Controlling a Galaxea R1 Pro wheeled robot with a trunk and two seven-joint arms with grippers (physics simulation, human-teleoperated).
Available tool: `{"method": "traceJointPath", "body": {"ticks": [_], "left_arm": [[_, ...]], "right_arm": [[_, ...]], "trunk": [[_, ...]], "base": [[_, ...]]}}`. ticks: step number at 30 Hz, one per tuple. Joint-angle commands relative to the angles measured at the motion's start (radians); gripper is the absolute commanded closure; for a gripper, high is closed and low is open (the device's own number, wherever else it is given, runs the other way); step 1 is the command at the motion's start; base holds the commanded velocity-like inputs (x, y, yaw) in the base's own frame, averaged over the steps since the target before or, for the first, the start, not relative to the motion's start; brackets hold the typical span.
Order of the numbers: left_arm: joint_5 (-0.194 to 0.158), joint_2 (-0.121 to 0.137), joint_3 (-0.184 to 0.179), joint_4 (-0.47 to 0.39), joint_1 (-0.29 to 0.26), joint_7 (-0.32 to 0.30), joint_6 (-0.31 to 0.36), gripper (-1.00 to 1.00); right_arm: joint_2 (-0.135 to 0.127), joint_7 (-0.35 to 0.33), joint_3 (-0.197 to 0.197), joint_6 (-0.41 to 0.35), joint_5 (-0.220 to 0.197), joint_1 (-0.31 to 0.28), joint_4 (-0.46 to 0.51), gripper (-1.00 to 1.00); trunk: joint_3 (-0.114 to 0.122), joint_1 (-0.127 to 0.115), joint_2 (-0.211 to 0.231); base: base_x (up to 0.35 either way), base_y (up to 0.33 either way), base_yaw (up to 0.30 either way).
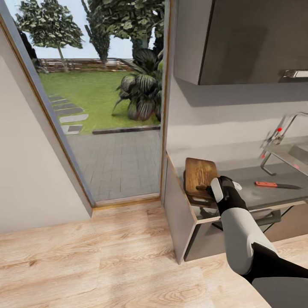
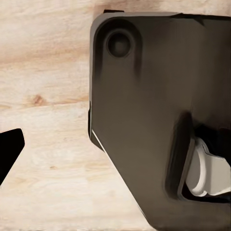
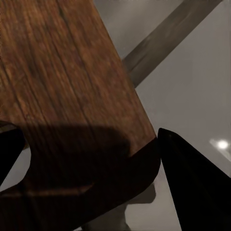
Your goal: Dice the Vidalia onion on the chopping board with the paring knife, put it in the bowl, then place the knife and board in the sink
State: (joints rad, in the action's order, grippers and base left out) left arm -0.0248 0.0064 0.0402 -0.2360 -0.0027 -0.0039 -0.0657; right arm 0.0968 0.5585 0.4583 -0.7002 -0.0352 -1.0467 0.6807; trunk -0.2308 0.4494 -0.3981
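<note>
The dark-brown chopping board [image 1: 200, 173] lies at the left end of the grey countertop [image 1: 252, 196], its near end reaching the front edge. My right gripper [image 1: 212, 191] is over that near end. In the right wrist view it [image 3: 96, 163] is open, its dark fingertips [image 3: 192, 187] on either side of the board's [image 3: 72, 96] rounded corner. The paring knife [image 1: 276, 185], orange-red handle and dark blade, lies flat on the countertop to the right. A corner of the sink [image 1: 299, 155] and its tap [image 1: 278, 132] are at the far right. Onion and bowl are out of view. My left gripper [image 2: 115, 163] hangs open over the floor.
A glass door [image 1: 98, 107] to the garden fills the left, next to the cabinet's end panel [image 1: 179, 222]. A wall cabinet [image 1: 239, 38] hangs above the countertop. Pale wood floor [image 1: 107, 261] spreads in front. My own dark body part [image 2: 154, 120] is close to the left gripper.
</note>
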Motion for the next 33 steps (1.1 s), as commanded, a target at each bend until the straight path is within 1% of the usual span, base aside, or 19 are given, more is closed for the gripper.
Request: {"method": "traceJointPath", "body": {"ticks": [1,10,20,26,30,33], "left_arm": [[-0.003,0.0,0.004,0.016,0.0,-0.001,-0.003,-1.0],[-0.004,0.005,0.004,0.063,0.0,-0.001,-0.003,-1.0],[-0.001,0.013,0.004,0.136,0.0,0.002,-0.003,-1.0],[-0.001,0.023,0.003,0.211,0.0,0.004,-0.002,-1.0],[-0.001,0.025,0.003,0.245,0.0,0.004,-0.002,-1.0],[-0.001,0.026,0.003,0.255,0.0,0.004,-0.003,-1.0]], "right_arm": [[0.002,0.0,0.003,-0.002,-0.002,-0.001,0.001,1.0],[0.007,-0.006,0.002,-0.002,-0.003,-0.001,-0.002,1.0],[0.003,-0.006,0.002,-0.002,-0.005,-0.001,-0.019,1.0],[0.003,-0.007,0.002,-0.002,-0.005,-0.001,-0.019,1.0],[0.003,-0.008,0.002,-0.002,-0.005,-0.001,-0.02,1.0],[0.003,-0.008,0.002,-0.001,-0.004,-0.001,-0.023,1.0]], "trunk": [[-0.002,0.001,-0.002],[-0.002,0.001,-0.002],[-0.002,0.001,-0.002],[-0.002,0.001,-0.002],[-0.002,0.001,-0.002],[-0.002,0.001,-0.002]], "base": [[0.0,0.0,0.0],[0.0,0.0,0.0],[0.0,0.0,0.0],[0.0,0.0,0.0],[0.0,0.0,0.0],[0.0,0.0,0.0]]}}
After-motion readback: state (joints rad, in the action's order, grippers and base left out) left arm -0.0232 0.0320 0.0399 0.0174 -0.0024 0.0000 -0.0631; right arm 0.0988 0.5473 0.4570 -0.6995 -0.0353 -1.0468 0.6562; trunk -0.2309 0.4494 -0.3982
